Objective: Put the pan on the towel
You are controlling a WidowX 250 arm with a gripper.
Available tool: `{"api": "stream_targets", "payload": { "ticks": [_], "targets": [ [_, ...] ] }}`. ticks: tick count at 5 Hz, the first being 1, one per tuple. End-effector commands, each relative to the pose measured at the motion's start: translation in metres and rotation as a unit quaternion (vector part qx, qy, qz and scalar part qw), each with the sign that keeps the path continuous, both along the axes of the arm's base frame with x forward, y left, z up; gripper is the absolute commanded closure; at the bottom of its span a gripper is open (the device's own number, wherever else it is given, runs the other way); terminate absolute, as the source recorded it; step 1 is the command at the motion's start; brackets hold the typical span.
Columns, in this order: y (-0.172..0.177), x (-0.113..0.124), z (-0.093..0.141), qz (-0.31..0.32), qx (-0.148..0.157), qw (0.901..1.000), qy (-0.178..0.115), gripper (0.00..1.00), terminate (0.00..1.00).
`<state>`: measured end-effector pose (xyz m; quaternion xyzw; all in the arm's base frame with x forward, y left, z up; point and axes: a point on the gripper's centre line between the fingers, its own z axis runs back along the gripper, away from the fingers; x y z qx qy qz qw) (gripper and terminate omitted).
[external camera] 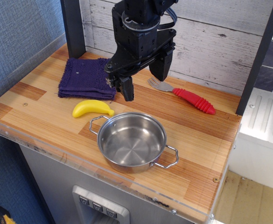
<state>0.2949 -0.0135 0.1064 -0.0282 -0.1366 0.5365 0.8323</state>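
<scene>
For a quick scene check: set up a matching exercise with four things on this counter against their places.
Things:
1. pan
2. towel
3. banana
4. fork

Places:
A. back left of the counter, folded
B. front middle, empty
C. back right, red handle toward the right
D. between the towel and the pan

Pairs: 1-B, 2-A, 3-D, 4-C

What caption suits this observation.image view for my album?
Black robot claw hangs open above a wooden table, shiny steel pan in front, dark purple towel behind a yellow banana.
</scene>
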Motion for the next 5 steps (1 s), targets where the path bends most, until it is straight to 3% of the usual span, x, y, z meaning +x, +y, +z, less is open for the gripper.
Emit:
{"api": "stream_targets", "payload": {
  "ticks": [1, 4, 5],
  "targets": [
    [0.000, 0.000, 0.000, 0.000, 0.000, 1.0000, 0.000, 0.00, 0.00],
    [0.032, -0.051, -0.005, -0.044, -0.011, 0.9988, -0.017, 0.00, 0.00],
    [0.037, -0.052, -0.018, -0.063, -0.011, 0.9979, -0.010, 0.00, 0.00]
  ]
}}
